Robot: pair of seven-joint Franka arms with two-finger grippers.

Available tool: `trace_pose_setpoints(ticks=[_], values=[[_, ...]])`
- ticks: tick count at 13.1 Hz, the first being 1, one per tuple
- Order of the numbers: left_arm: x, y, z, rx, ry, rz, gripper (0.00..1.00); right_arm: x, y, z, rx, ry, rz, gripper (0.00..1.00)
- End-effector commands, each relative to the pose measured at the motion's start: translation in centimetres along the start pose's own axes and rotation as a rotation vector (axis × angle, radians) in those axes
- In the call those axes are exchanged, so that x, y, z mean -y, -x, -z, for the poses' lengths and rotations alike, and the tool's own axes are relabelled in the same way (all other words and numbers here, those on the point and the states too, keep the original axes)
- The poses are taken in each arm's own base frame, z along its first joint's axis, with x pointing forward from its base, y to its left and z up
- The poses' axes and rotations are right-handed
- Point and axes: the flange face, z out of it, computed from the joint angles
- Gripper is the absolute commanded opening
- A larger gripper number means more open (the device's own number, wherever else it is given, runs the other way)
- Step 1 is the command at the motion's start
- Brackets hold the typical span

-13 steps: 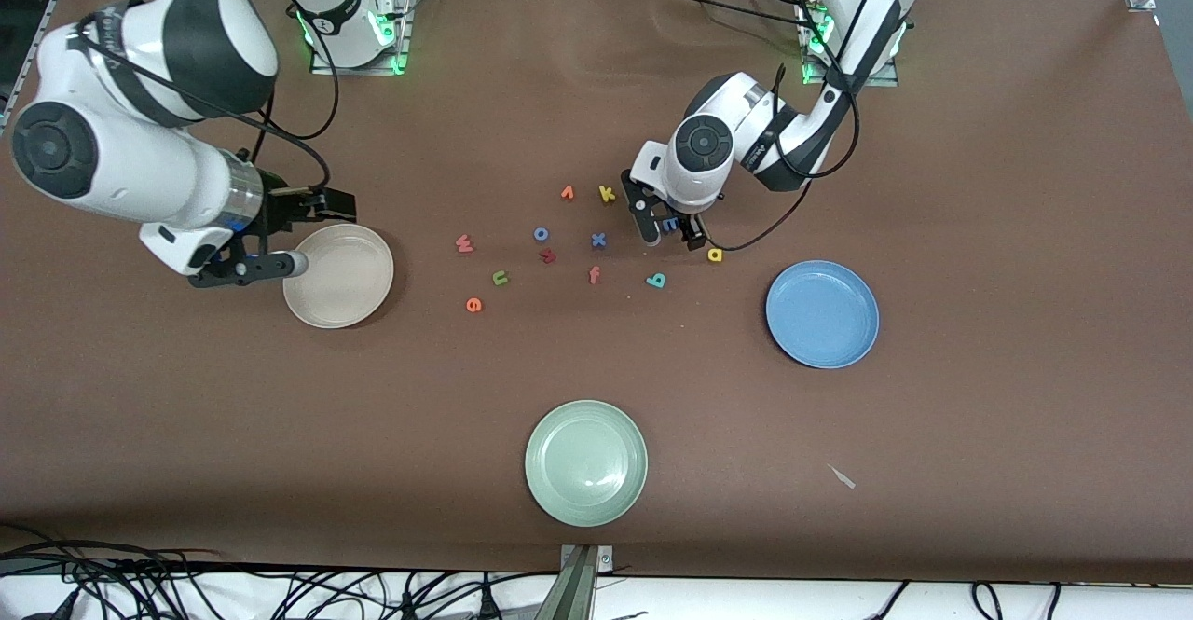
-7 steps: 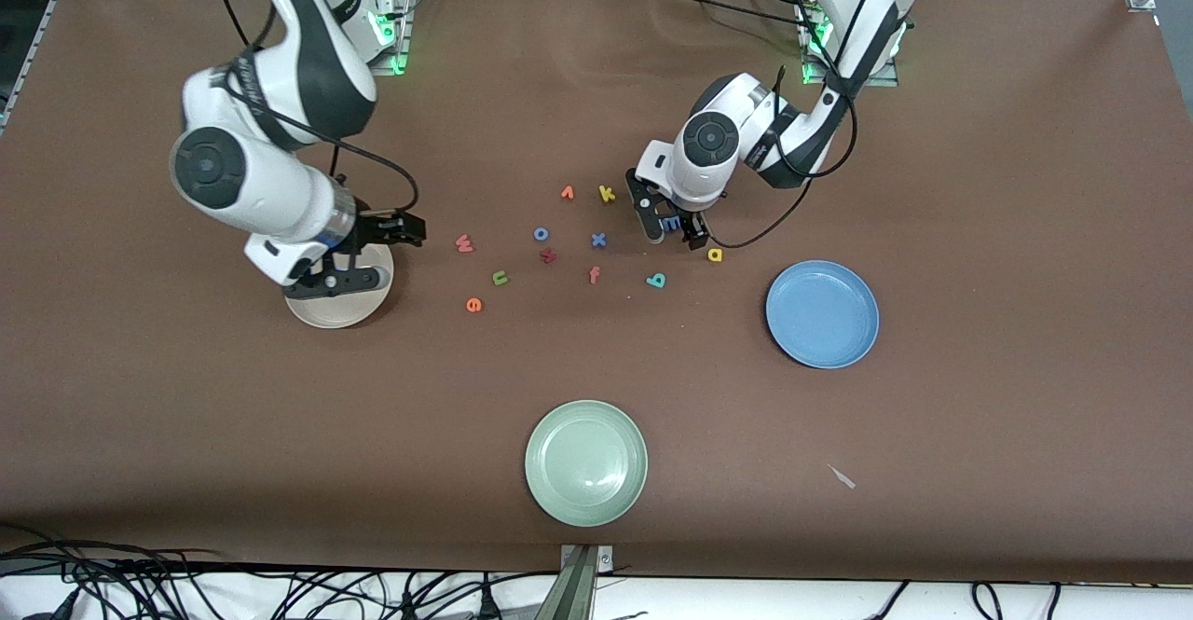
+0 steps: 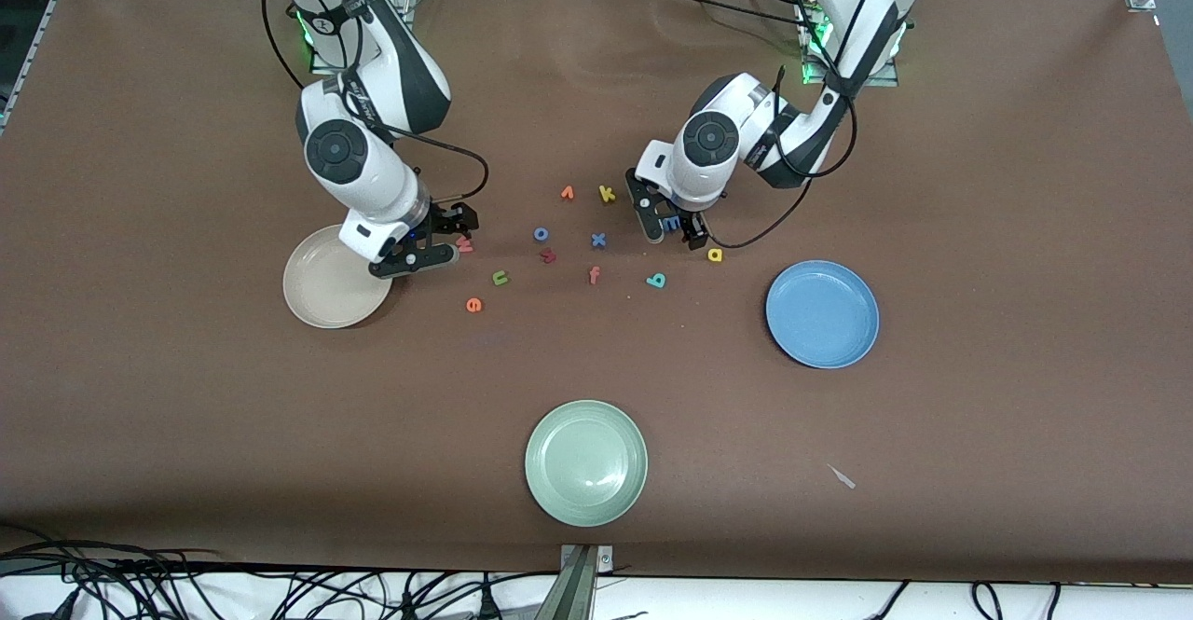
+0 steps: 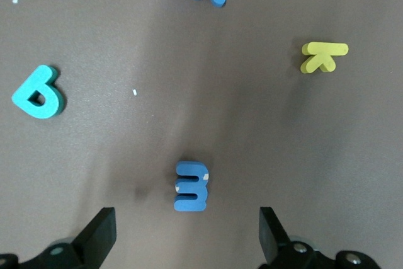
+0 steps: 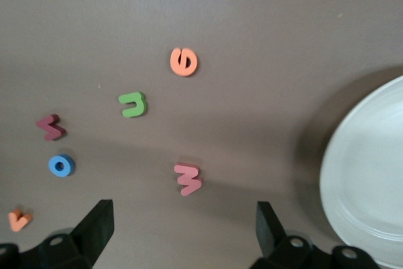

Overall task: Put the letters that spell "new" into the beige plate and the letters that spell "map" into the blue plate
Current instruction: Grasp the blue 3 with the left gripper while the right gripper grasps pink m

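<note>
My left gripper (image 3: 673, 233) hangs open low over the light blue m (image 3: 671, 224), which lies between its fingers without touching them (image 4: 191, 186). The yellow a (image 3: 715, 254) and teal p (image 3: 656, 280) lie beside it, toward the blue plate (image 3: 822, 313). My right gripper (image 3: 449, 241) is open over the pink w (image 3: 464, 244), beside the beige plate (image 3: 317, 296). In the right wrist view the w (image 5: 187, 179) lies just ahead of the open gripper (image 5: 182, 234), with the green n (image 5: 133, 104) and orange e (image 5: 184, 62) past it. Both plates hold nothing.
Other letters lie in the middle: a blue o (image 3: 541, 234), a dark red letter (image 3: 548, 254), a blue x (image 3: 598, 241), an orange f (image 3: 594, 274), a yellow k (image 3: 607, 194), an orange v (image 3: 568, 193). A pale green plate (image 3: 585, 461) sits nearest the front camera.
My right arm has swung from the outer edge of the beige plate, across it, to the pink w. The left gripper has stayed over the m.
</note>
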Motion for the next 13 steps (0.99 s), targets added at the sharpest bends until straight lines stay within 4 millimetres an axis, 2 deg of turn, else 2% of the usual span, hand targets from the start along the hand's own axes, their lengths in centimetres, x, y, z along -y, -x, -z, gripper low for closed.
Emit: trace_pose_setpoints(ticks=[1,3,7,11,13], values=[[-0.7,-0.1,0.3,-0.004,-0.011,-0.029,1.0,0.4,0.4,-2.4,-0.023,0.021,0.021,1.0],[-1.8,-0.6,-0.9,0.008,-0.003,-0.051,0.99,0.3,0.3,-4.2,-0.03,0.035,0.039,1.0],[-1.8,-0.8,-2.3,0.009,-0.036,-0.086,0.97,0.5,0.8,-7.3,-0.014,0.052,0.069,0.99],[-1.4,-0.9,-3.8,0.005,-0.066,-0.122,0.88,1.3,1.3,-8.9,0.011,0.059,0.088,0.88],[-1.4,-1.2,-4.1,0.001,-0.069,-0.126,0.76,1.6,1.5,-9.3,0.017,0.061,0.096,0.77]])
